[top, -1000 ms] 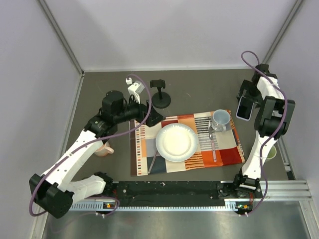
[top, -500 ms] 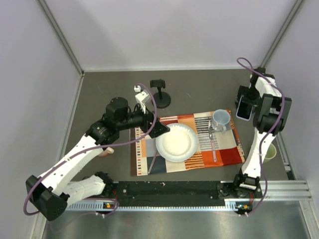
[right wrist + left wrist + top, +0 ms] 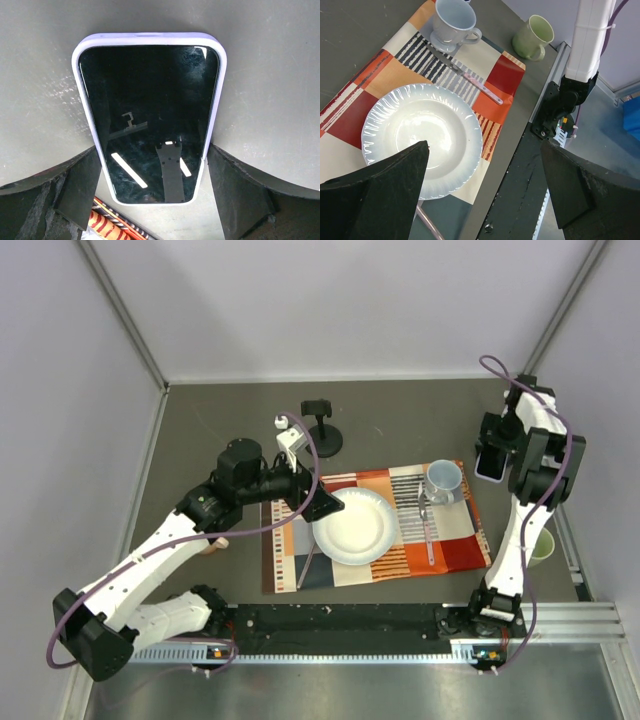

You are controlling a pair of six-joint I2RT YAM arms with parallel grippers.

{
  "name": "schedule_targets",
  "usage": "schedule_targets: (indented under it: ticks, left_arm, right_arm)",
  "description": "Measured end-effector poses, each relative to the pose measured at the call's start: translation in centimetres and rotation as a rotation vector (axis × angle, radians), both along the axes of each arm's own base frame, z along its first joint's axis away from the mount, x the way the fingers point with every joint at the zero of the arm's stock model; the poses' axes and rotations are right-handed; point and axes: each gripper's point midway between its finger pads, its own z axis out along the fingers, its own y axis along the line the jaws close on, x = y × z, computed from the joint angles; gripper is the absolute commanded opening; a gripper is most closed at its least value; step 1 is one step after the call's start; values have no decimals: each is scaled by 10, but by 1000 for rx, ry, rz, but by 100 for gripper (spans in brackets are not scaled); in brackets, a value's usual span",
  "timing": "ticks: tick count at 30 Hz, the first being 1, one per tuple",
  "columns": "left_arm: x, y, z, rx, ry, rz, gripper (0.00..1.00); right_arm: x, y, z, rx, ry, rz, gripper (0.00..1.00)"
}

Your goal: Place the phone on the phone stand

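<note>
The phone lies flat, screen up, on the desk at the far right, close to the side wall. The right end effector is over it, one finger at each long edge, about halfway along. I cannot tell if the fingers already press the edges or only stand beside them. The left end effector is released and holds nothing; it hangs above the plate.

The main danger is a weak grip. The phone is thin and its edges are rounded, so the fingers may slip upward over them. Though the hold is near the middle, the phone could also tilt when it is lifted.

The wall leaves little room on the right, so the lift should go up and inward. The stand is well apart, at the far middle of the desk. The way there passes near the mug and the left arm, which stands just beside the stand. The stand looks light, and a hard touch may tip it.
</note>
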Motion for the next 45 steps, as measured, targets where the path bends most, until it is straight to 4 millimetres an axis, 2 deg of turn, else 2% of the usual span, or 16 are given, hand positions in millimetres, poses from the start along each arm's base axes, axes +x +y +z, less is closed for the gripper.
schedule_targets:
  ticks: [6, 10, 12, 13, 14, 23, 33, 45]
  left_arm:
    - [0, 0, 0, -2, 2, 0, 98]
    - [0, 0, 0, -1, 2, 0, 98]
    - [0, 0, 0, -1, 3, 0, 98]
    - [0, 0, 0, -1, 3, 0, 98]
    - [0, 0, 0, -1, 3, 1, 98]
    - [-1, -1, 0, -6, 25, 7, 98]
    - [-1, -1, 0, -9, 33, 9, 98]
    - [-1, -1, 0, -14, 45, 12, 98]
  right_arm:
    - [0, 0, -1, 10, 23, 0, 68]
    - [0, 0, -1, 15, 28, 4, 35]
    - [0, -1, -1, 15, 29, 4, 22]
    - [0, -1, -1, 15, 29, 4, 6]
    - [0, -1, -1, 14, 28, 5, 0]
    - [1, -1, 1, 12, 20, 4, 0]
    - [11, 1, 7, 22, -31, -5, 0]
    - [20, 3, 50, 20, -136, -16, 0]
